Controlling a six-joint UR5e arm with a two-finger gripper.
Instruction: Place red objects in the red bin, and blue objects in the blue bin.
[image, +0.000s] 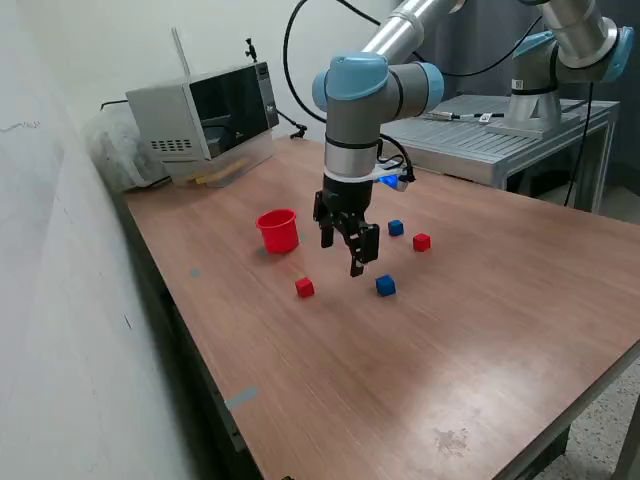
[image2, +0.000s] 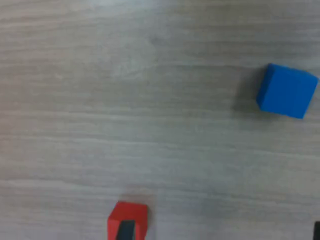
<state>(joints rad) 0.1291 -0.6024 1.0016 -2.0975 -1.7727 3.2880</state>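
The gripper (image: 355, 250) hovers empty, jaws parted, between the near red cube (image: 304, 287) and near blue cube (image: 385, 285) on the worktop (image: 480, 330); both look light, rigid, best pinched across flat opposite faces.

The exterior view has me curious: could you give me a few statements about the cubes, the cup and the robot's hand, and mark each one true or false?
1. The red cup stands upright on the table. True.
2. Two red cubes and two blue cubes lie on the table. True: red ones at and, blue ones at and.
3. A red cube already sits in the red cup. False: both red cubes lie on the table, apart from the cup.
4. The hand is gripping a blue cube. False: it hangs above the table with nothing between its fingers.
5. A light blue cup stands beside the red cup. False: neither view shows one.
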